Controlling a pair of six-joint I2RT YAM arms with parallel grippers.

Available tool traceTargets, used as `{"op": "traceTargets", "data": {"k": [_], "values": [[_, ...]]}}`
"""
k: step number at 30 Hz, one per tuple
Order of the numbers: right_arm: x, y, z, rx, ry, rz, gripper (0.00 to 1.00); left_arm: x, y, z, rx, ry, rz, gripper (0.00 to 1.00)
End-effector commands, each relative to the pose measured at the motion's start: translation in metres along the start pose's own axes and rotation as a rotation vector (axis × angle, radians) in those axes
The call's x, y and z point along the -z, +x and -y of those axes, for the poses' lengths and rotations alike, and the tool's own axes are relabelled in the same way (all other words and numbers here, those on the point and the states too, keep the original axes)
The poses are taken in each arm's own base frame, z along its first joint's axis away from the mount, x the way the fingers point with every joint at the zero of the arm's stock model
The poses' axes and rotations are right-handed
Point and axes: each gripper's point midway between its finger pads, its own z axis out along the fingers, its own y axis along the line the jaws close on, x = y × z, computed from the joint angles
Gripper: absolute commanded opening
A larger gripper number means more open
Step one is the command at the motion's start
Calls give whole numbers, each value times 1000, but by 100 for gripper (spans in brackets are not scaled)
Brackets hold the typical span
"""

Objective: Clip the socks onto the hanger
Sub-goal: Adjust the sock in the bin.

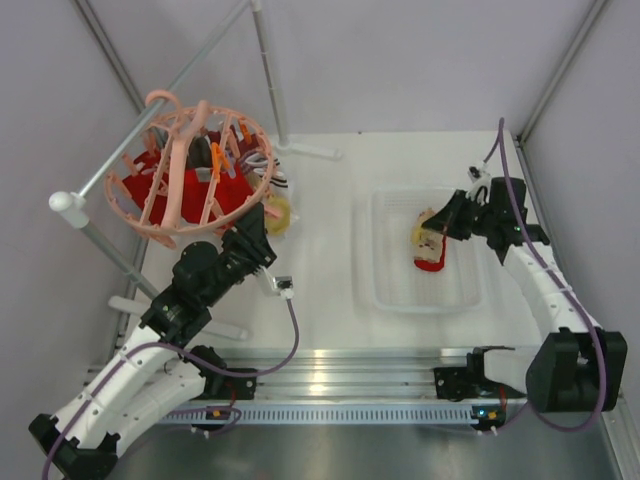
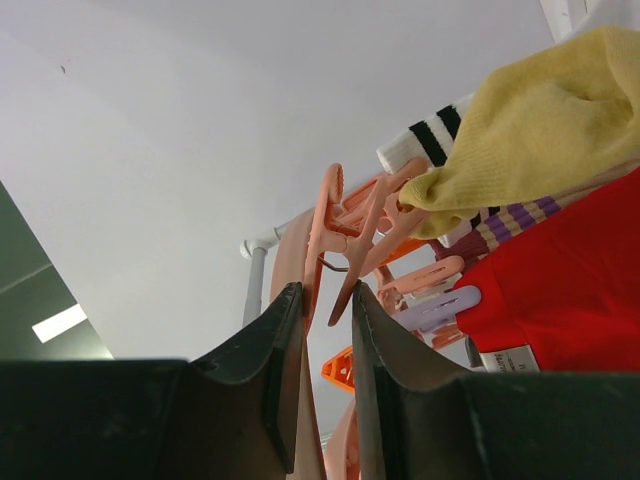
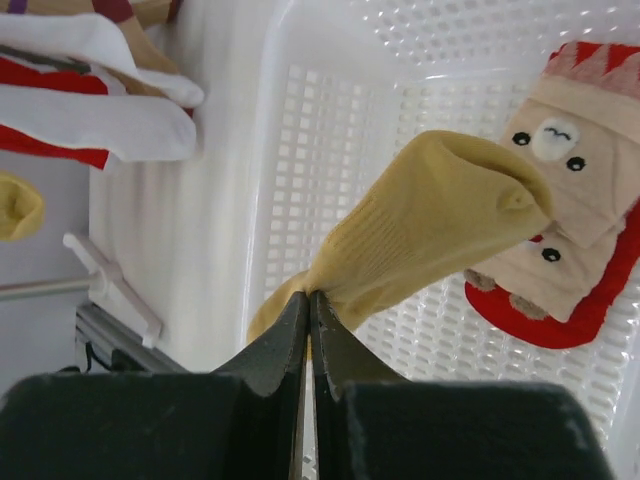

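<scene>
The peach-pink hanger hangs at the back left with red socks, a mustard sock and a black-striped white sock clipped on. My left gripper sits under its rim, shut on the two tails of a peach clip. My right gripper is shut on the cuff of another mustard yellow sock, lifted just above the white basket. A red-and-beige bear-patterned sock lies in the basket beneath it. From above, the right gripper's fingers hover near the basket's middle.
The grey metal rail slopes across the back left and carries the hanger. Its stand feet rest on the table. A lilac clip and an orange clip dangle beside my left fingers. The basket sits right of centre.
</scene>
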Motion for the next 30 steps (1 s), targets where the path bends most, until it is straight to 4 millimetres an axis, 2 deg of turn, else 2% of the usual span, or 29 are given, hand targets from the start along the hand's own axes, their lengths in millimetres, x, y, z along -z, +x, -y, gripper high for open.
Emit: {"op": "traceTargets", "data": {"k": [1, 3, 6, 9, 13, 14, 16, 17, 20, 21, 22, 25, 26, 27, 29, 30], "values": [[12, 3, 17, -92, 139, 49, 0, 1, -1, -7, -188, -9, -6, 0], [14, 13, 23, -139, 177, 33, 0, 0, -1, -7, -188, -10, -8, 0], [13, 18, 28, -163, 222, 36, 0, 1, -1, -6, -188, -7, -7, 0], [0, 25, 36, -148, 278, 2, 0, 1, -1, -4, -186, -2, -6, 0], [-27, 45, 45, -178, 347, -110, 0, 0, -2, -3, -185, 0, -4, 0], [-37, 46, 38, -162, 326, -118, 0, -1, -3, -3, -186, -2, -4, 0], [-57, 39, 32, -148, 306, -125, 0, -1, -3, -1, -184, 4, -4, 0], [-68, 31, 22, -132, 264, -99, 0, -1, -3, 0, -183, 5, -5, 0], [-95, 18, 17, -160, 225, -97, 0, -1, -3, 0, -182, 5, -3, 0], [-102, 4, 9, -171, 202, -80, 1, -1, -3, 0, -179, 6, -2, 0], [-114, 9, 15, -197, 213, -112, 2, -1, -3, 0, -180, 8, -5, 0], [-129, -2, 3, -245, 122, -137, 16, 0, -3, 1, -179, 11, -3, 0], [-129, -3, -7, -239, 71, -154, 20, 0, -3, 2, -176, 11, -3, 0], [-129, -8, -13, -200, 46, -152, 30, 1, -3, 2, -176, 10, -6, 0], [-124, -11, -21, -142, 1, -166, 42, 1, -2, 2, -173, 12, -8, 0], [-122, -17, -25, -38, -26, -159, 53, 1, -3, 4, -171, 16, -7, 0]]}}
